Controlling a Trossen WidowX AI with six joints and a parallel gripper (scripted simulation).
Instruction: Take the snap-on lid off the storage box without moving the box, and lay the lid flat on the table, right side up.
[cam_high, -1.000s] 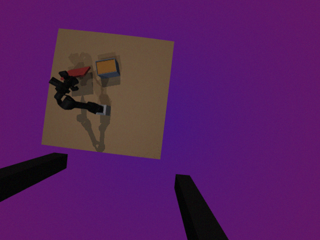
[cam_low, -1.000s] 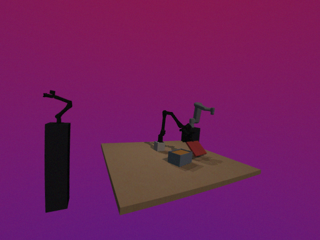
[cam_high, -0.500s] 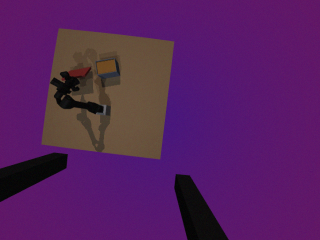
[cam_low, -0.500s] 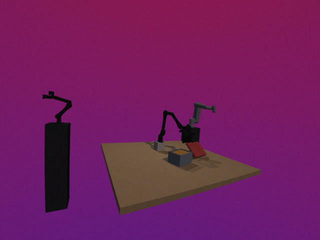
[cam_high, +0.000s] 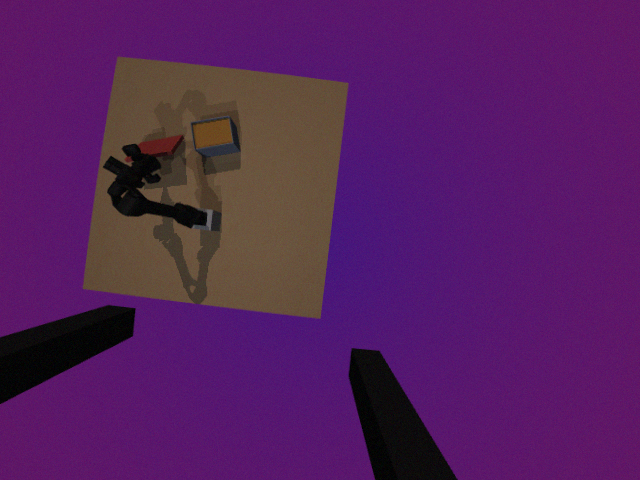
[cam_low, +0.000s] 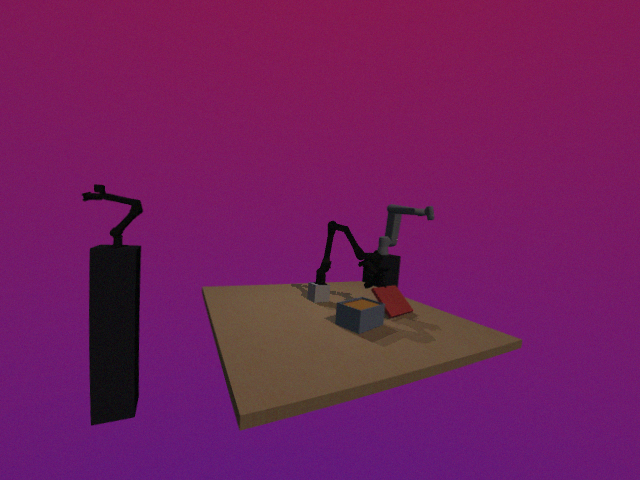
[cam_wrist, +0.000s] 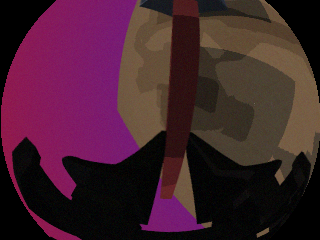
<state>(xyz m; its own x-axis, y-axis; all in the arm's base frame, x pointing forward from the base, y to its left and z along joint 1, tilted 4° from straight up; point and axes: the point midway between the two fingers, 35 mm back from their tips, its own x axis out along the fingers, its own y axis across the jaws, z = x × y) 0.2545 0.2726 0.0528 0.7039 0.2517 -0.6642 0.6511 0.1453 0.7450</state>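
The red lid (cam_high: 163, 146) (cam_low: 393, 301) (cam_wrist: 183, 85) is off the box and steeply tilted, in front of the gripper and beside the box. Whether its lower edge touches the table is unclear. The gripper (cam_high: 144, 163) (cam_low: 374, 274) (cam_wrist: 177, 134) is shut on the lid; in the wrist view the lid runs edge-on between the two black fingers. The blue-grey storage box (cam_high: 222, 149) (cam_low: 351, 316) (cam_wrist: 156, 6) stands upright on the table (cam_high: 279, 196) (cam_low: 289, 356), open at the top with orange showing inside. The gripper partly hides the lid in the top view.
The arm's pale grey base block (cam_high: 209, 220) (cam_low: 318, 292) stands on the table. The gripper is near the table's left edge in the top view. Beyond the table in the exterior view are a black arm on a tall pillar (cam_low: 113, 330) and a grey arm (cam_low: 393, 227).
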